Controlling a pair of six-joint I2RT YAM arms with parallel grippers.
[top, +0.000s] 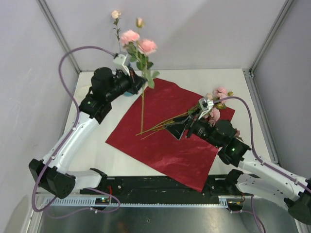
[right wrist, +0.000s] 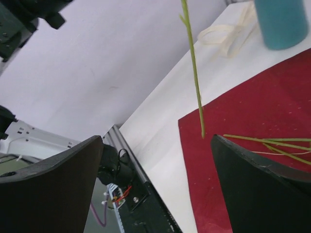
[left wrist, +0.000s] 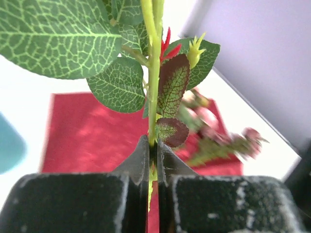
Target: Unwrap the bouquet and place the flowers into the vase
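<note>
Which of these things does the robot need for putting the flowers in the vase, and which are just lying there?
For the job:
- rose stem, pinched in the left gripper
- other flowers, lying on the red wrapping paper
- teal vase
- right gripper, open and empty

Just lying about:
- cream ribbon, loose on the table by the vase
- purple cable on the arm

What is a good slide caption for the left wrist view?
Left gripper shut on a green rose stem, red wrapping paper behind.

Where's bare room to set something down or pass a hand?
Free: near half of the wrapping paper, in front of the flowers; table strip behind it, far right. Crowded: paper's right corner at the right gripper; vase by the left gripper.
</note>
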